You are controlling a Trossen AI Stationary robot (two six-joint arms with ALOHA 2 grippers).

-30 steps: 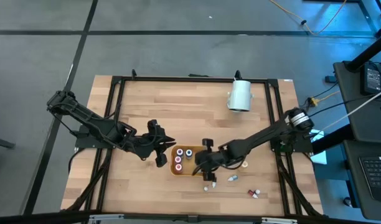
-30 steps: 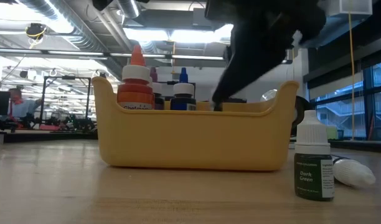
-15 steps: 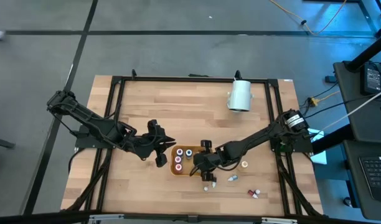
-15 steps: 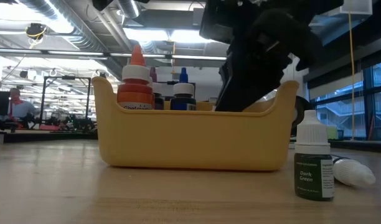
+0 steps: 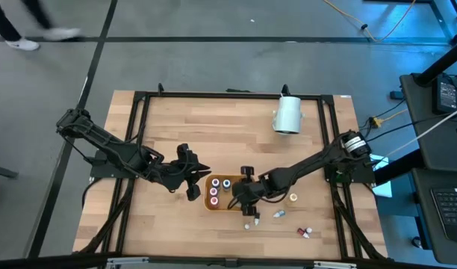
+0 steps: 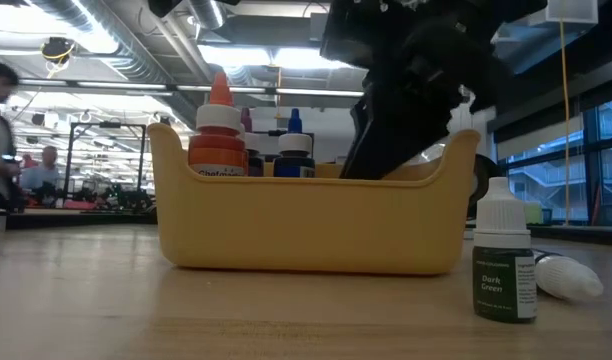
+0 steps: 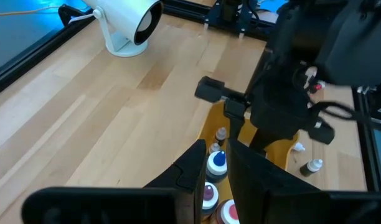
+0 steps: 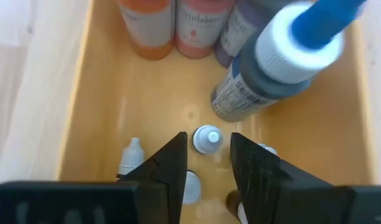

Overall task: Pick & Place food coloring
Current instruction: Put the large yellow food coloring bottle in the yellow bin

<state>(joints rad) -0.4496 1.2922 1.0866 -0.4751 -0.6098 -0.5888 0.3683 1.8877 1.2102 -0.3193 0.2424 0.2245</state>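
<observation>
Right wrist view: my right gripper [image 8: 206, 163] hung inside the yellow tray [image 8: 84, 99], jaws narrowly parted around a white-capped bottle [image 8: 207, 138].

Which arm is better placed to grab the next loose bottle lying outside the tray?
The right. Its end effector hangs over the tray, open, close to the loose bottles on that side. The left end effector waits beyond the tray's other end, with the tray in between.

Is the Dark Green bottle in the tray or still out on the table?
Out. In the low view the Dark Green bottle stands upright on the table, beside the yellow tray and not touching it.
</observation>
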